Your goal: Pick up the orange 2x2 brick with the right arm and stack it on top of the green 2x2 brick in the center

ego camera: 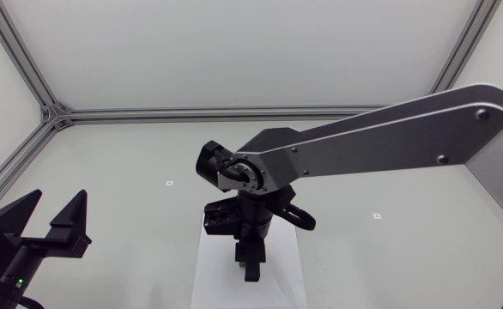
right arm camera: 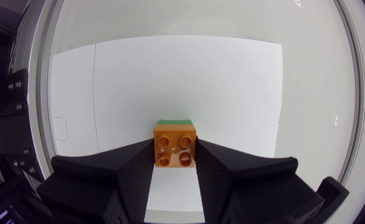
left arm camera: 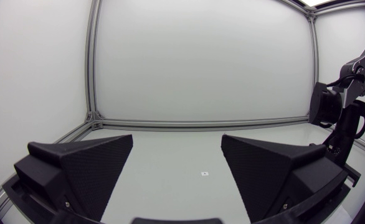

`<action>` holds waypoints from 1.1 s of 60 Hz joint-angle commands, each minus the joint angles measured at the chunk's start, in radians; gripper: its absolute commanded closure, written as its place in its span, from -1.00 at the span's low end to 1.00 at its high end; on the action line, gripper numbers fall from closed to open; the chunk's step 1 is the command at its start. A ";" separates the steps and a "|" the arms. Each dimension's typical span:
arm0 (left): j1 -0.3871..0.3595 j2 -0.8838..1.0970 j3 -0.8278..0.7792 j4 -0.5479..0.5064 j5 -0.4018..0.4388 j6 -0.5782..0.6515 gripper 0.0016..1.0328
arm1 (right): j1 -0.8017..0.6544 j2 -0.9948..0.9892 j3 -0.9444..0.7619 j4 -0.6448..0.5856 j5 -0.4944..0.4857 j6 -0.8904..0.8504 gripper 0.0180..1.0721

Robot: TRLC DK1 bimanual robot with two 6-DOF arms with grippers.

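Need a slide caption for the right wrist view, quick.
Right pincer shut on the orange brick, green brick edge showing just past it, above the white sheet.

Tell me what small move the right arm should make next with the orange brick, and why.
Probably a gentle press straight down. The right gripper is shut on the orange brick, and a sliver of the green brick shows just past it, underneath, so the two look lined up. Whether the studs have seated cannot be told from here, so I would press before opening the fingers.

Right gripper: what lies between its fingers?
The orange brick, touched by both fingers; the green brick edge shows just past it. Right wrist view shows this.
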State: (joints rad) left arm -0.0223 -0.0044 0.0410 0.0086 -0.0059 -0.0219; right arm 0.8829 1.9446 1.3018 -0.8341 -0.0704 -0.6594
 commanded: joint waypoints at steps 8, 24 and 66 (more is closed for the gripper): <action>0.002 -0.008 -0.041 -0.015 0.004 0.013 -0.92 | 0.016 0.070 -0.050 -0.039 0.018 -0.009 0.89; 0.002 -0.008 -0.041 -0.015 0.004 0.013 -0.92 | 0.018 0.065 -0.039 -0.051 0.018 -0.009 0.71; 0.002 -0.008 -0.041 -0.015 0.004 0.013 -0.92 | 0.021 0.053 -0.039 -0.049 0.018 -0.005 0.21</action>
State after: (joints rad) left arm -0.0227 -0.0044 0.0410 0.0086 -0.0055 -0.0223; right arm 0.8951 1.9442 1.3075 -0.8421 -0.0551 -0.6590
